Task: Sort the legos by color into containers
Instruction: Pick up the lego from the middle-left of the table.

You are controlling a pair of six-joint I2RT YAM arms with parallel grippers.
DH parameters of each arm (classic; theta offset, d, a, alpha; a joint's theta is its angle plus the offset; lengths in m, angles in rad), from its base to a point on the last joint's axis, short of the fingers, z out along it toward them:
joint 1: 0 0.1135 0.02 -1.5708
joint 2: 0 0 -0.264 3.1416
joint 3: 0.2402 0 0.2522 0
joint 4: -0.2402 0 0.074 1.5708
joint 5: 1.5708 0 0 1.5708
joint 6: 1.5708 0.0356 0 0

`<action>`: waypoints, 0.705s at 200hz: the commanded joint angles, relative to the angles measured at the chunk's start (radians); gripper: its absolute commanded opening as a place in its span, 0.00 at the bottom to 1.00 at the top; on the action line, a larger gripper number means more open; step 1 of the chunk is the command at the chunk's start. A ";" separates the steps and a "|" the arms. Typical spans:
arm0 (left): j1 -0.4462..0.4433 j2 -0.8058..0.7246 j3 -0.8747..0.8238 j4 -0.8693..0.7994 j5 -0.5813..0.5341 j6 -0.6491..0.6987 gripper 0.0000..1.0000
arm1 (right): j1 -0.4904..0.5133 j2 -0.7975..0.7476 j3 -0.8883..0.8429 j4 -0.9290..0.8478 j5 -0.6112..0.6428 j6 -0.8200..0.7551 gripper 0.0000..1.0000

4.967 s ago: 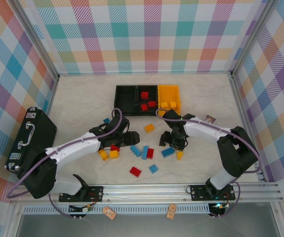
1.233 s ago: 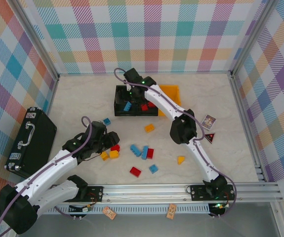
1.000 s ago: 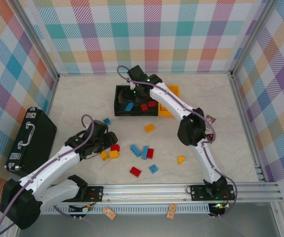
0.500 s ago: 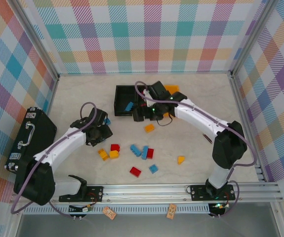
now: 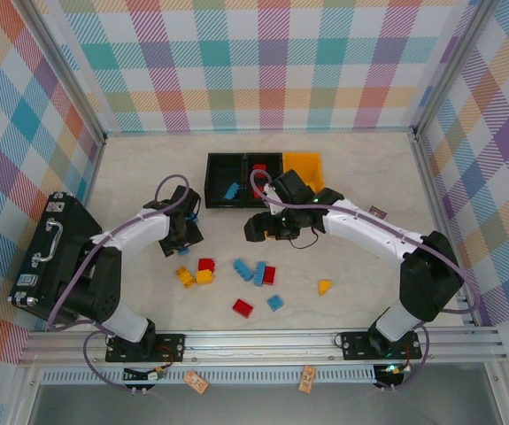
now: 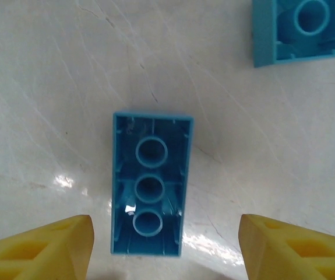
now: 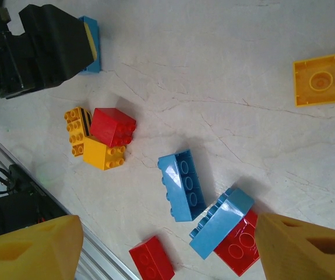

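Left gripper [image 5: 182, 239]: yellow jaws well apart, holding nothing. Upturned light-blue plastic brick [image 6: 151, 184] lies on pale marbled table [image 6: 50, 87] between jaws, touched by neither. Second blue brick [image 6: 304, 29] ahead of jaws, off right. Right gripper [image 5: 258, 227]: jaws spread wide, empty, above table. Below, between those jaws: long blue studded brick [image 7: 182, 184], red brick [image 7: 113, 126], small yellow brick [image 7: 103, 154]. Row of three plastic bins [image 5: 210, 181] just past right gripper.
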 commanded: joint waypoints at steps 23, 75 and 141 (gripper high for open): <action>0.042 0.075 0.026 0.032 -0.019 0.053 0.56 | 0.008 -0.023 -0.008 0.020 -0.009 0.018 0.77; 0.042 0.098 0.045 0.019 -0.009 0.084 0.32 | 0.008 -0.016 -0.004 0.009 -0.004 0.011 0.77; 0.014 0.033 0.149 -0.050 0.078 0.127 0.25 | 0.001 -0.033 -0.016 0.011 0.029 0.031 0.76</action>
